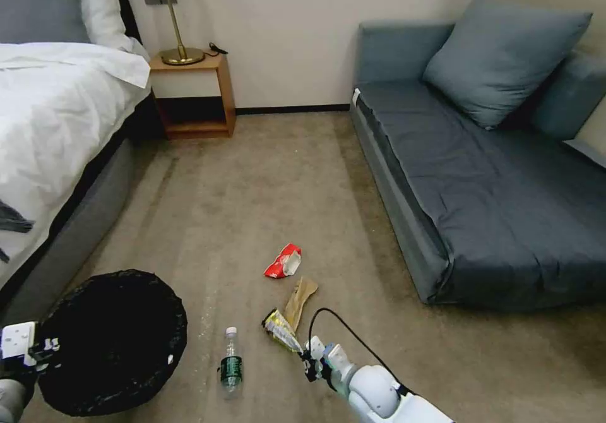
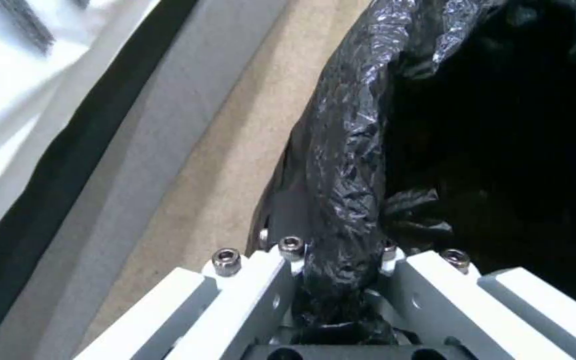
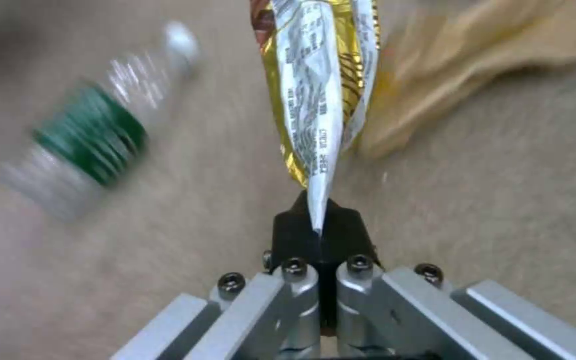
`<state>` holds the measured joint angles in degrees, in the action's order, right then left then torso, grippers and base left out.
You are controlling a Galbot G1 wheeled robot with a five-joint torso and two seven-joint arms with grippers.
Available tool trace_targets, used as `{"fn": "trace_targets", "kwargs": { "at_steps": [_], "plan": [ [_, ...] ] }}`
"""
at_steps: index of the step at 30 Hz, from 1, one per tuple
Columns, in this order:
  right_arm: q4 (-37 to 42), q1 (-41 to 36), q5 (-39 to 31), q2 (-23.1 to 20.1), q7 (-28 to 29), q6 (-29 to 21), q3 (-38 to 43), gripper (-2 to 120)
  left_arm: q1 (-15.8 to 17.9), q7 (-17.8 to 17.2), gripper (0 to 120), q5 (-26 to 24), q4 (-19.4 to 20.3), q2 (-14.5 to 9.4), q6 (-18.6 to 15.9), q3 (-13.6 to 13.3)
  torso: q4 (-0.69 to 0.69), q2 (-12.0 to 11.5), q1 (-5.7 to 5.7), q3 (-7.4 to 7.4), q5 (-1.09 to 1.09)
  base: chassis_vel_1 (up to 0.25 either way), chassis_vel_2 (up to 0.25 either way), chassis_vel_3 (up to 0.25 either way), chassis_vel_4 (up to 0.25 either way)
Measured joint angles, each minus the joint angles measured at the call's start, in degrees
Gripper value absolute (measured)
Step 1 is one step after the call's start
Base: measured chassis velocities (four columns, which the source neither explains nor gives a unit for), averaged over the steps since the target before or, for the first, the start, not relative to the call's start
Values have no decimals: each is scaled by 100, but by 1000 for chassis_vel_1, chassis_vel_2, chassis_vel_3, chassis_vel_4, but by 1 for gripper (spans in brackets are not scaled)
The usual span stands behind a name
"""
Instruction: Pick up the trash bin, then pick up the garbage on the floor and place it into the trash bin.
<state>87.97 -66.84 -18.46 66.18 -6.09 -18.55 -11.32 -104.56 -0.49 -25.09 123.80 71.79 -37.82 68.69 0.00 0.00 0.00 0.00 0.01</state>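
The trash bin (image 1: 113, 341), round and lined with a wrinkly black bag, hangs at the lower left with my left gripper (image 1: 39, 352) shut on its rim (image 2: 341, 200). My right gripper (image 1: 307, 355) is shut on one end of the yellow-brown candy wrapper (image 1: 281, 329), which hangs from its black pads (image 3: 318, 235) with the wrapper (image 3: 315, 95) stretched out ahead. On the carpet lie the clear bottle with a green label (image 1: 231, 361), the tan paper wrapper (image 1: 299, 298) and the red-and-white snack bag (image 1: 284, 262). The bottle (image 3: 95, 125) and tan wrapper (image 3: 461, 75) flank the held wrapper.
A bed (image 1: 57, 113) with white sheets runs along the left, close beside the bin. A grey sofa (image 1: 492, 177) stands on the right. A wooden nightstand (image 1: 192, 95) with a brass lamp sits against the far wall. Open carpet (image 1: 252, 177) lies between bed and sofa.
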Motion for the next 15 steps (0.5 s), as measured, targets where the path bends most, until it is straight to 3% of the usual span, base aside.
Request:
{"fn": "trace_targets", "kwargs": {
  "at_steps": [8,11,13,15],
  "plan": [
    [1403,-378,-804,-419,149,129,332,0,48,-13,2,8,-39,51,2,-106,-1,0,-1,0,0,0,0,0,0],
    [2089,-162,-1201,-300,309,247,170,0,47,-28,2,19,-43,55,6,-149,0,0,0,0,-1,0,0,0,0],
    [2133,-128,-1245,-280,310,306,131,0,47,-28,2,19,-42,55,6,-151,0,0,0,0,-1,0,0,0,0],
    [2447,302,-1560,-78,151,840,-423,0,53,-32,2,22,10,64,-5,-207,1,0,0,0,-1,0,0,0,0]
  ]
}}
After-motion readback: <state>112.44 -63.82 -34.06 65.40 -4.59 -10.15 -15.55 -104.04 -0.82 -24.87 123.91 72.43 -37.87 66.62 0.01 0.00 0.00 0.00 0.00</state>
